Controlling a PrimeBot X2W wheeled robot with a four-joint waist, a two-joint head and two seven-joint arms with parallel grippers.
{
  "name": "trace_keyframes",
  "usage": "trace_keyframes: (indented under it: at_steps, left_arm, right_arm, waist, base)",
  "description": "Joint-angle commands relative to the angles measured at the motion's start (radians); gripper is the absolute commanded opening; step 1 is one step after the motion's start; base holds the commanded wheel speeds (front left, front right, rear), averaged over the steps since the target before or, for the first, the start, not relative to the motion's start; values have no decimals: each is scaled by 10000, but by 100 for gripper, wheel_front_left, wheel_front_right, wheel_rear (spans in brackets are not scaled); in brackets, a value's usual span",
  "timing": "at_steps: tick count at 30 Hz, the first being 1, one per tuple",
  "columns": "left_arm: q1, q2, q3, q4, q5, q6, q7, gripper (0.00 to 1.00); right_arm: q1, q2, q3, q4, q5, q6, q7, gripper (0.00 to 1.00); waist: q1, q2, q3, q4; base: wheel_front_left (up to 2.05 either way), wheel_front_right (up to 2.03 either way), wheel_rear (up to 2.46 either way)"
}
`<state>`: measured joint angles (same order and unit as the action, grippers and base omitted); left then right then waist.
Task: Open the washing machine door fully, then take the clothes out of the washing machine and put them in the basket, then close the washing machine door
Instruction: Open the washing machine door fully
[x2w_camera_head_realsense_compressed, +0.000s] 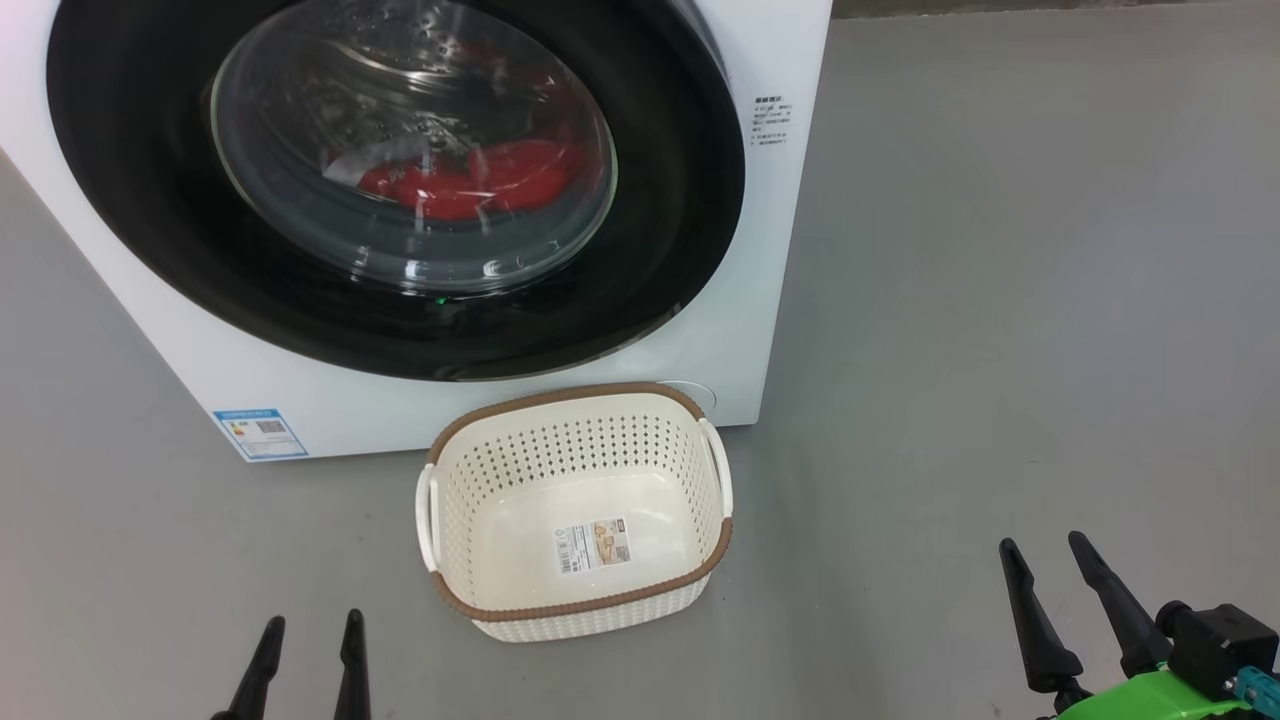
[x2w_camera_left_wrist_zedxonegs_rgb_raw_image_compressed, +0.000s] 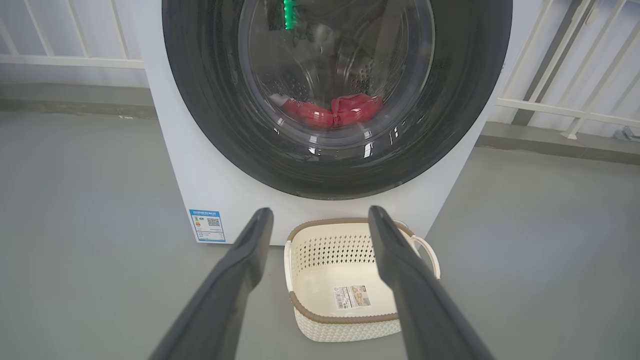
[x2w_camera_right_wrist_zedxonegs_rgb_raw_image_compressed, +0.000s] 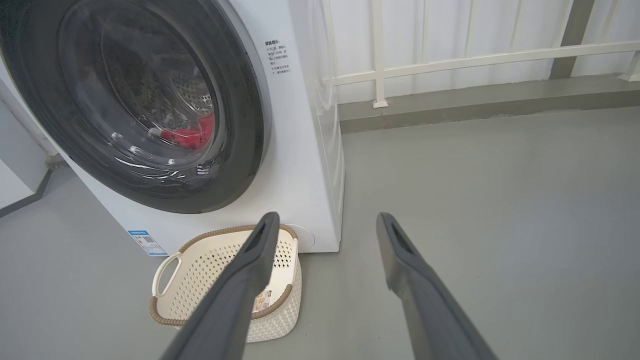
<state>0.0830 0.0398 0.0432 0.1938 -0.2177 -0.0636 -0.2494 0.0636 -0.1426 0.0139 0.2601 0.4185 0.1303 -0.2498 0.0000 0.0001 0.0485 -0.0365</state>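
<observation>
The washing machine door (x2w_camera_head_realsense_compressed: 395, 190) sits closed on the washing machine (x2w_camera_head_realsense_compressed: 770, 250), red clothes (x2w_camera_head_realsense_compressed: 470, 180) behind its glass. The basket (x2w_camera_head_realsense_compressed: 575, 400) stands on the floor just before it. Left gripper (x2w_camera_head_realsense_compressed: 310, 630) and right gripper (x2w_camera_head_realsense_compressed: 1045, 555) hover spread wide, holding nothing.

Blue sticker (x2w_camera_head_realsense_compressed: 260, 432): near lower left corner of the big white front-loading washing machine (x2w_camera_head_realsense_compressed: 350, 400); QR code visible, lettering too small to read.
Dark printed lines (x2w_camera_head_realsense_compressed: 773, 120): right of the machine's front, high up; illegible.
Paper label (x2w_camera_head_realsense_compressed: 594, 545): inside the small cream perforated plastic basket (x2w_camera_head_realsense_compressed: 600, 450); barcode and picture, words unreadable.
</observation>
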Motion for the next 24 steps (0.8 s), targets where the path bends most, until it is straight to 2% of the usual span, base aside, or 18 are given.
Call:
trace_keyframes:
  at_steps: [1, 4, 5, 6, 13, 24]
  left_arm:
    - [-223, 104, 336, -260, -98, -54, -124, 100]
    - [-235, 104, 289, -282, -92, -52, -124, 100]
    - [-241, 104, 278, -291, -89, -53, -124, 100]
    - [-253, 104, 269, -303, -86, -52, -124, 100]
    - [-380, 104, 50, -359, -84, -9, -124, 100]
    - [-1126, 104, -556, -494, -300, 152, -124, 100]
  right_arm:
    - [-103, -114, 187, -261, -104, 4, -120, 100]
    - [-122, -57, 165, -306, -84, 4, -120, 100]
    - [-143, -42, 196, -309, -58, 4, -120, 42]
    - [-175, -35, 248, -302, -19, 4, -120, 0]
    - [-747, 272, 333, -392, 971, 4, -120, 0]
    - [-2932, 290, -31, -624, 2929, 4, -120, 0]
  waist:
    - [0, -1, 8, 4]
    - [0, -1, 19, 14]
    - [0, -1, 29, 22]
    - [0, -1, 42, 28]
    - [0, -1, 235, 125]
    - [0, -1, 1135, 622]
  base:
    - [0, 0, 0]
    - [0, 0, 0]
    - [0, 0, 0]
    - [0, 0, 0]
    - [0, 0, 0]
    - [0, 0, 0]
